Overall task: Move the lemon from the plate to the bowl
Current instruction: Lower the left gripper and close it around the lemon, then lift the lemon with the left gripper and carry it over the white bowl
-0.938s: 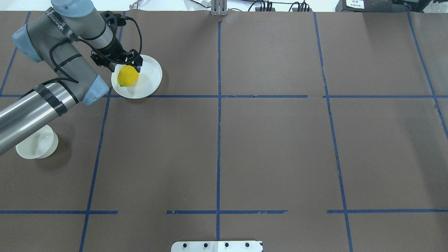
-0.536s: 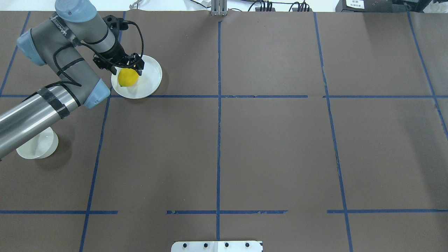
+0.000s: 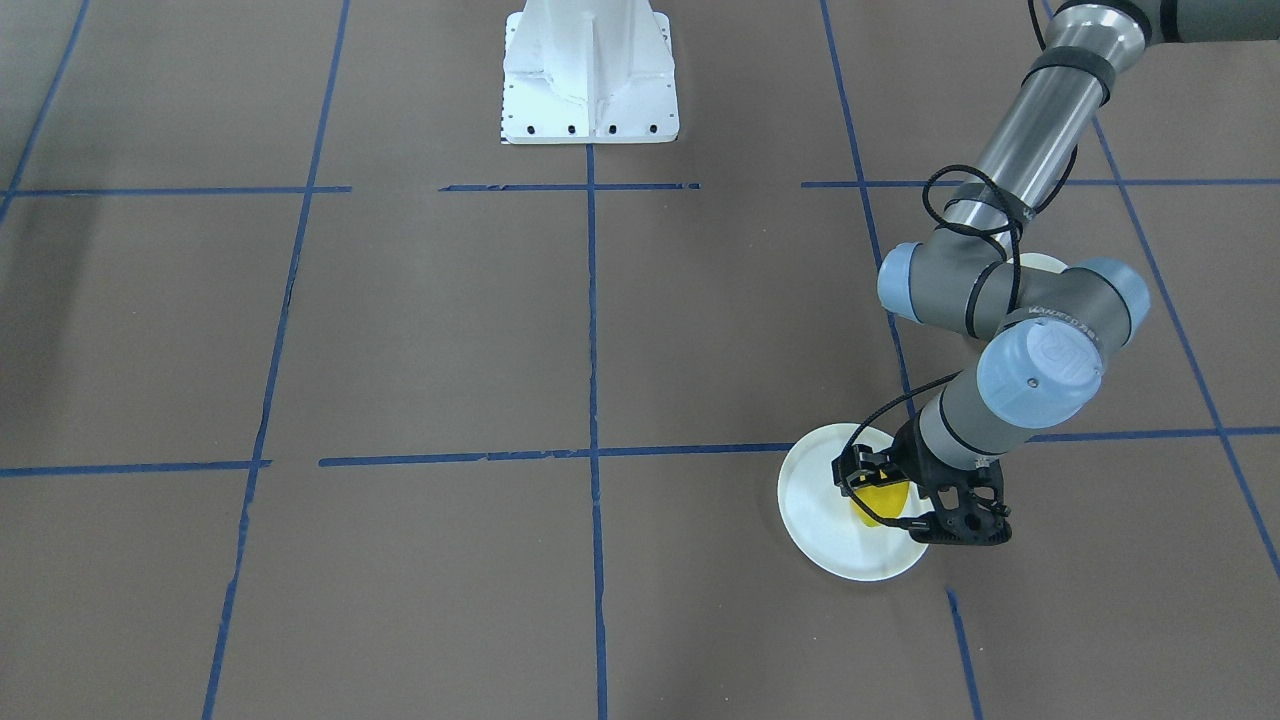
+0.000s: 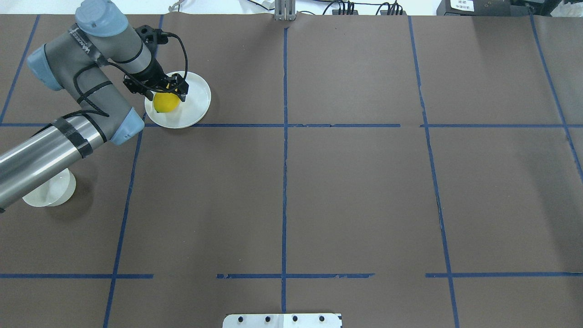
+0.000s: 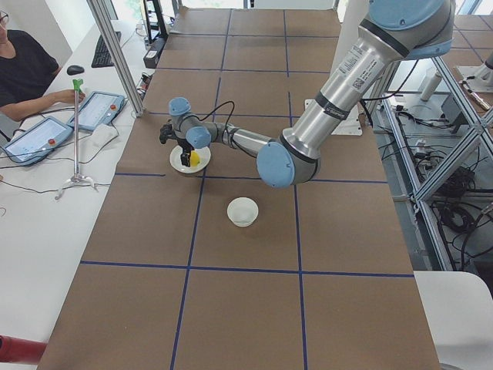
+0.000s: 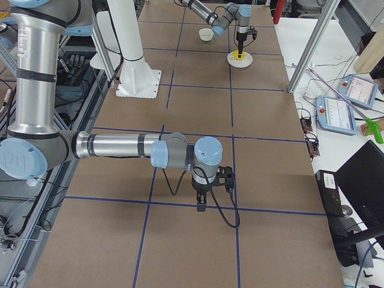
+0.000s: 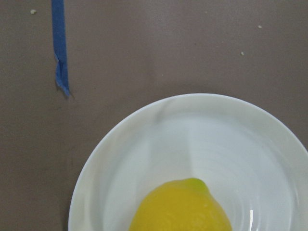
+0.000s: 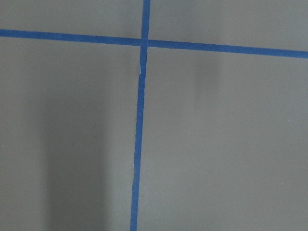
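The yellow lemon (image 4: 166,103) lies on the white plate (image 4: 196,98) at the far left of the table. My left gripper (image 4: 166,94) is open and low over the lemon, one finger on each side of it. The lemon (image 7: 182,208) still rests on the plate (image 7: 144,144) in the left wrist view, where no fingers show. The small deep white bowl (image 4: 50,191) stands nearer the robot, partly under my left forearm, and is empty. My right gripper (image 6: 201,207) shows only in the exterior right view, pointing down at the table, and I cannot tell whether it is open.
The table is covered in brown paper with a grid of blue tape lines (image 4: 284,136). The white robot base plate (image 3: 590,70) sits at the middle of the robot's edge. An operator with tablets (image 5: 31,77) sits beyond the plate's side of the table.
My left gripper has come down from above the lemon to straddle it. The lemon and plate have not moved.
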Tool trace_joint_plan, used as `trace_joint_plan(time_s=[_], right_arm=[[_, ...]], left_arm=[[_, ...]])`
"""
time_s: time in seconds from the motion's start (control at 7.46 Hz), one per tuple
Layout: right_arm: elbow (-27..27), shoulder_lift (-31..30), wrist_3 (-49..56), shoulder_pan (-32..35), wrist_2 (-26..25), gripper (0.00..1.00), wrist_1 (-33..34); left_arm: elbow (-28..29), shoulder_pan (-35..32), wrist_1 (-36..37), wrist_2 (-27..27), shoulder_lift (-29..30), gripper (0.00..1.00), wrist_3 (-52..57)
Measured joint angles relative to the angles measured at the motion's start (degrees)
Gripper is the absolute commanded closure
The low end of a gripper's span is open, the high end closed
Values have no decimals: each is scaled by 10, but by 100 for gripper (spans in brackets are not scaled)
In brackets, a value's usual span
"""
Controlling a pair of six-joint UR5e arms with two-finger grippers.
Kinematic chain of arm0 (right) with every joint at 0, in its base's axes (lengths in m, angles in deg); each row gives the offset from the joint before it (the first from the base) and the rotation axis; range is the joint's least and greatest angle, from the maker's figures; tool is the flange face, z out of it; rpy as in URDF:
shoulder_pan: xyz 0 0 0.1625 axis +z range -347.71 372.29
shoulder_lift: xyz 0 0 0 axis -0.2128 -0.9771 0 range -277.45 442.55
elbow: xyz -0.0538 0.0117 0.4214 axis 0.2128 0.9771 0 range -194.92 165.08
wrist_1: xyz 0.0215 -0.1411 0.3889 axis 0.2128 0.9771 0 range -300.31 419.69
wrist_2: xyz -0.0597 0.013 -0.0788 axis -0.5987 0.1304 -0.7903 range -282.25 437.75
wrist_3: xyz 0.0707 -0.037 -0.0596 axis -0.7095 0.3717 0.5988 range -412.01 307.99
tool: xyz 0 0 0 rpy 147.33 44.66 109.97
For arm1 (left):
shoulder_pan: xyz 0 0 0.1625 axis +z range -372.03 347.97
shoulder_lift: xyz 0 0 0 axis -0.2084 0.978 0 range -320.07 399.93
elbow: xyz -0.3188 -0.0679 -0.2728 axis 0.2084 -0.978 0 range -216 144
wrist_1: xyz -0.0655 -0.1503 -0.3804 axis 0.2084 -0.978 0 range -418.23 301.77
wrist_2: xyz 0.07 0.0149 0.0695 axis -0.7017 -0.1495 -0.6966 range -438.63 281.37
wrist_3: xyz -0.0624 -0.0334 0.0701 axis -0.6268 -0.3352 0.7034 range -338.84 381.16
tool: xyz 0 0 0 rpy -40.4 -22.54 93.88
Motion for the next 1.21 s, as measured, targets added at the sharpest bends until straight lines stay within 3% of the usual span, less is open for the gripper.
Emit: trace_joint_plan(time_s=[0.54,0.67,0.94,1.21], right_arm=[[0,0,0,0,0,0,0],[0,0,0,0,0,0,0],[0,0,0,0,0,0,0],[0,0,0,0,0,0,0]], left_arm=[[1,9,-14,-13,-2,87,-21],[-2,1,-14,-12,-2,100,-19],[-30,-24,-5,-9,-13,100,-18],[-116,-39,24,-9,-63,100,-18]])
